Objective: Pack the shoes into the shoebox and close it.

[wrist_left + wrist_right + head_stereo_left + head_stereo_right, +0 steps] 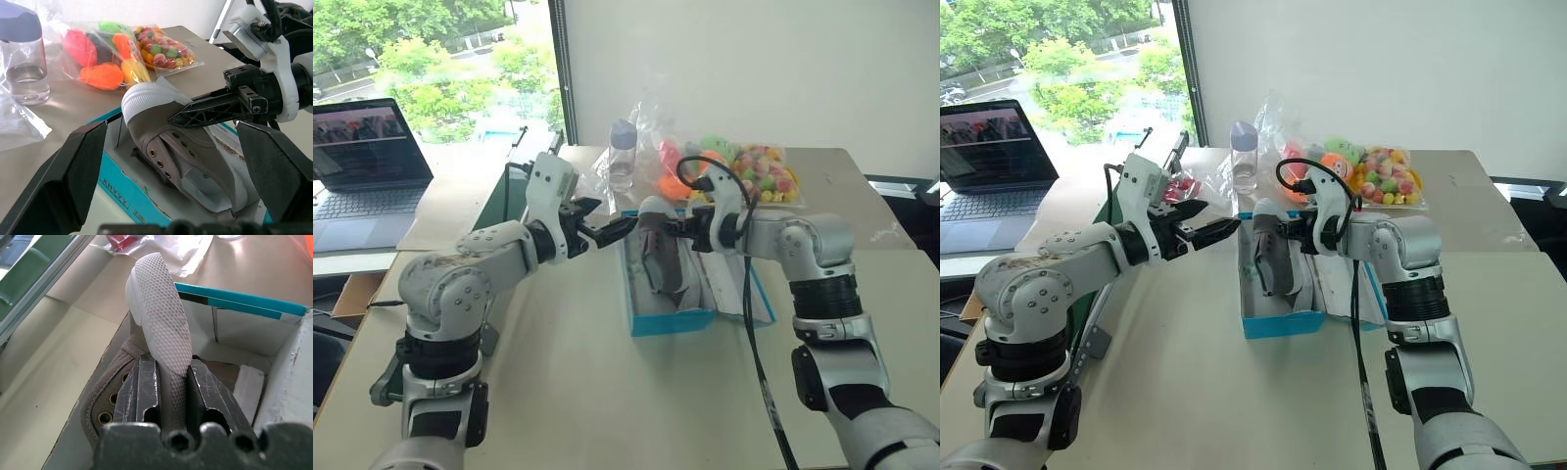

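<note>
Shoebox [671, 321], bright blue with white inner walls, sits open on the beige table [568, 392], its lid folded back toward the robot's right. One dark grey shoe [181, 147] is partly inside, tipped on edge with the white toe cap raised above the box's far end. Whether a second shoe already lies beneath it is hard to tell; the head views hint at more grey and white in the box, but nothing clear.

Right gripper [168, 382]: fingers clamped on the shoe's sole edge, textured white tread standing up between them. Left gripper [607, 233]: fingers spread wide, empty, hovering just beside the box's left wall and pointing at the shoe.

Step in hand, as I judge it: seating this shoe flat in the box.

Notes for doing it well:
- Lower the toe end so the sole comes parallel to a box wall or the floor; as it stands the shoe would block the lid.
- Keep the pinch on the sole until the shoe bears on the box bottom, then release; letting go early risks it tipping over the near wall.
- Left gripper could steady the box wall, or press the upper down, since the light cardboard may slide.

Behind the box: bagged plush toys [744, 171], a clear bottle [623, 152].
</note>
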`<state>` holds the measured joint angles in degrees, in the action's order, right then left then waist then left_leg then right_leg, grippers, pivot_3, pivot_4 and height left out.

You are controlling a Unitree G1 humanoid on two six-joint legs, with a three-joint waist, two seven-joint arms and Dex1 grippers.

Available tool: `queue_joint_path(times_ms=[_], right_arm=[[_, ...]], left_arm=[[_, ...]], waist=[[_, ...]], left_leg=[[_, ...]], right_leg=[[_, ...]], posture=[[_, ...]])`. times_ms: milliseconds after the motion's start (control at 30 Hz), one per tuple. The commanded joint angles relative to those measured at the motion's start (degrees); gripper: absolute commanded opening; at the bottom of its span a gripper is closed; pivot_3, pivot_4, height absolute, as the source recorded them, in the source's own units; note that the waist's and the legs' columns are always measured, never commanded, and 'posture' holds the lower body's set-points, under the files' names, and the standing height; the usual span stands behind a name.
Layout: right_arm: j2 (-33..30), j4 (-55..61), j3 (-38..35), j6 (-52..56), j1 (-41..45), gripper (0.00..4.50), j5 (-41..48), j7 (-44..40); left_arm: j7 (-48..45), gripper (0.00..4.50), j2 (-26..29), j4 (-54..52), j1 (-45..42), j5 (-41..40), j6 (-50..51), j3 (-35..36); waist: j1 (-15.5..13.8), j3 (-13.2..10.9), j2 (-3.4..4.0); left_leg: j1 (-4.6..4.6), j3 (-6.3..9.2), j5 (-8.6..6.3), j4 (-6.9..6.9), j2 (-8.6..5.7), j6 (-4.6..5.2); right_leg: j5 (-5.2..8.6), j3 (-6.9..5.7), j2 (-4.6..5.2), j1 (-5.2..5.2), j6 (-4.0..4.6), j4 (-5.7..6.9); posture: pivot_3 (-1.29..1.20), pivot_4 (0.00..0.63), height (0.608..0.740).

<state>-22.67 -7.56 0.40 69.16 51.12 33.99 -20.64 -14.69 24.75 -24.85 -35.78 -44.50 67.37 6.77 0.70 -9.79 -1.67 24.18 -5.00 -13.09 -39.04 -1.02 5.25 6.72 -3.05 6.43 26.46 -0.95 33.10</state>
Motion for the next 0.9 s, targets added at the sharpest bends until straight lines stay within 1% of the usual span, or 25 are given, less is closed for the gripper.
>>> queue_joint_path(times_ms=[33, 167, 333, 467, 567, 633, 733, 800, 833, 900], right_arm=[[0.66, 4.38, -3.52, 1.71, 3.49, 0.28, 1.19, 0.52], [2.41, 4.9, -5.05, 3.16, 3.23, 0.28, 1.51, 1.18], [2.46, 3.46, -1.21, 1.39, -3.42, 0.28, -2.09, 0.82], [2.8, 1.11, 0.82, -1.61, -6.82, 0.28, -4.57, -0.2], [3.43, -0.48, 1.77, -3.13, -7.13, 0.28, -5.98, -0.76], [3.71, -1.6, 3.86, -4.81, -6.8, 0.28, -7.87, -1.25], [4.11, -3.1, 8.52, -8.62, -5.15, 0.28, -12.05, -1.76], [4.35, -2.62, 11.18, -10.43, -4.03, 1.26, -13.76, -3.13], [4.36, -2.28, 12.3, -11.23, -3.58, 1.45, -14.55, -3.82], [3.98, -1.17, 13.57, -11.33, -2.78, 2.19, -15.58, -4.7]], left_arm=[[0.3, 4.5, 0.89, -1.69, 0.35, 1.09, -0.67, 0.18], [0.11, 4.5, 0.93, -1.76, 0.58, 1.86, -0.83, -0.28], [-0.05, 4.5, 1.08, -1.32, -0.1, 2.26, -0.81, -0.34], [-0.24, 4.5, 1.36, -1.16, -0.28, 2.6, -0.8, -0.46], [-0.39, 4.5, 1.27, -1.15, -0.39, 2.73, -0.72, -0.46], [-0.56, 4.5, 1.36, -1.15, -0.51, 2.91, -0.66, -0.73], [-1.16, 4.5, 1.7, -1.11, -0.58, 3.38, -0.78, -1.64], [-2.34, 4.5, 3.04, -1.38, -0.32, 4.19, -1.09, -3.2], [-3.05, 4.5, 3.83, -1.52, -0.17, 4.69, -1.29, -4.1], [-4.6, 4.5, 5.54, -1.76, 0.25, 5.44, -1.69, -5.63]], waist=[[0.01, 0.0, 0.0], [0.0, 0.0, 0.0], [-0.24, 0.0, 0.0], [-0.1, 0.0, 0.0], [0.02, 0.0, 0.0], [0.07, 0.0, 0.0], [0.21, 0.0, 0.0], [0.25, 0.0, 0.0], [0.28, 0.0, 0.0], [0.26, 0.0, 0.0]], left_leg=[[0.01, 0.0, 0.0, 0.0, 0.0, 0.0], [0.01, 0.0, 0.01, 0.0, 0.0, -0.03], [0.01, 0.01, 0.01, 0.0, -0.01, -0.03], [0.02, -0.01, 0.02, 0.0, -0.03, -0.04], [-0.01, -0.01, 0.03, 0.0, -0.03, -0.06], [-0.08, -0.01, 0.03, 0.0, -0.02, -0.06], [-0.16, -0.02, 0.03, 0.0, -0.01, -0.07], [-0.3, -0.08, 0.03, 0.0, -0.02, -0.07], [-0.34, -0.09, 0.03, 0.0, -0.02, -0.07], [-0.35, -0.09, 0.02, 0.0, -0.01, -0.1]], right_leg=[[-0.04, 0.0, 0.0, 0.01, 0.06, 0.0], [-0.04, -0.01, -0.01, 0.02, 0.06, -0.01], [-0.03, -0.04, 0.0, 0.0, 0.06, -0.01], [-0.04, -0.03, 0.01, -0.02, 0.06, -0.01], [-0.02, 0.01, 0.0, -0.01, 0.03, -0.02], [0.0, 0.03, -0.01, -0.03, 0.0, -0.03], [0.18, 0.06, -0.02, -0.07, -0.28, -0.02], [0.19, 0.12, -0.02, -0.15, -0.3, -0.02], [0.2, 0.14, -0.01, -0.18, -0.3, -0.01], [0.21, 0.15, -0.02, -0.15, -0.3, 0.01]], posture=[[0.0, 0.15, 0.74], [0.0, 0.15, 0.74], [0.0, 0.15, 0.74], [0.0, 0.15, 0.74], [0.0, 0.15, 0.74], [0.0, 0.15, 0.74], [0.0, 0.15, 0.74], [0.0, 0.15, 0.74], [0.0, 0.15, 0.74], [0.0, 0.15, 0.74]])
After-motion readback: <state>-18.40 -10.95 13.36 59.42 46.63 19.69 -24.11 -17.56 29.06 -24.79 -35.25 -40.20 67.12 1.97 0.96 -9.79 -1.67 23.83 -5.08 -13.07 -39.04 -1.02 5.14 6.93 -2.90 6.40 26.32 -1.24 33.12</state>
